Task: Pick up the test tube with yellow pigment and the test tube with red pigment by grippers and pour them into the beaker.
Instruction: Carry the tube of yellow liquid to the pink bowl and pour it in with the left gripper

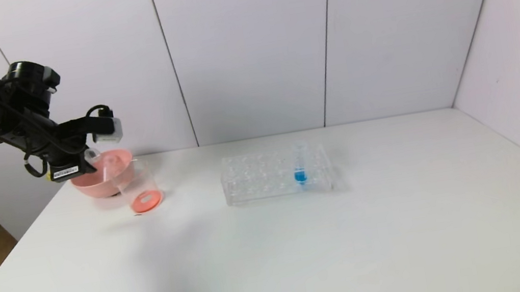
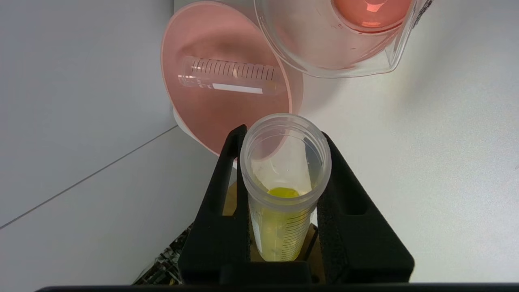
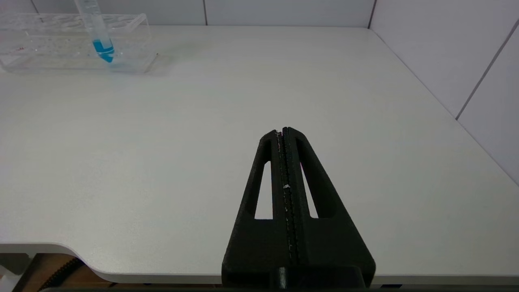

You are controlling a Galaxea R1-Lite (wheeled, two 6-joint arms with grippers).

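Beaker (image 1: 138,189) sits by the pink bowl (image 1: 100,176), already holding red. Left gripper (image 2: 284,170) pinches the yellow tube (image 2: 284,190) beside it, mouth tipped up, probably pre-pour. Right gripper (image 3: 285,134) is pressed together, parked near the table edge.

The round pink plastic bowl (image 2: 227,121) holds a clear tube with black lines and a white stripe (image 2: 231,77). The clear plastic beaker (image 2: 336,36) has orange-red liquid, and the clear test tube with black lines (image 2: 284,190) has yellow. The black hand (image 2: 284,138) is over the white worktop (image 1: 307,252), and the clear rack's tube (image 1: 299,168) has blue.
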